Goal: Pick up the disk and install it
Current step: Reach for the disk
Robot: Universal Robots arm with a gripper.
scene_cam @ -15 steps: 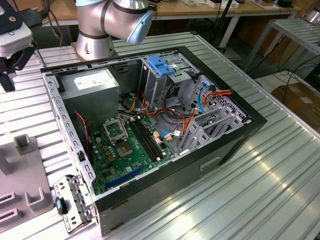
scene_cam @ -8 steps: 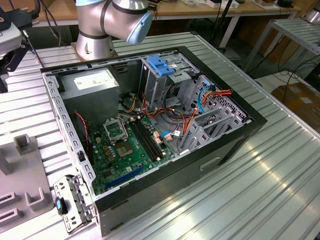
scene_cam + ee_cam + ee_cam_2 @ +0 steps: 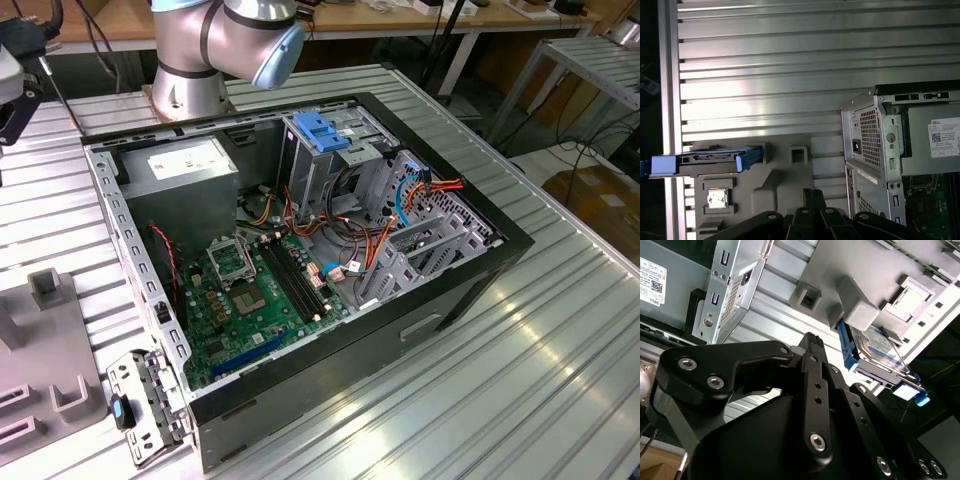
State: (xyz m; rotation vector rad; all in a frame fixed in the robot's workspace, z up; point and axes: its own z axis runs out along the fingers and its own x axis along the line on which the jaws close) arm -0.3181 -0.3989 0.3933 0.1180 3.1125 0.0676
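Black claw apart from disk in grey holder

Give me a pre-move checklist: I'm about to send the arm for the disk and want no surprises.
1. The disk seated on edge in the grey holder: ok.
2. The end effector apart from the disk: ok.
3. The computer case open, panel off: ok.
4. The drive cage under the blue latch free inside: cannot tell.
5. The orange cables clear of that cage: likely not ok, they lie loose beside it.
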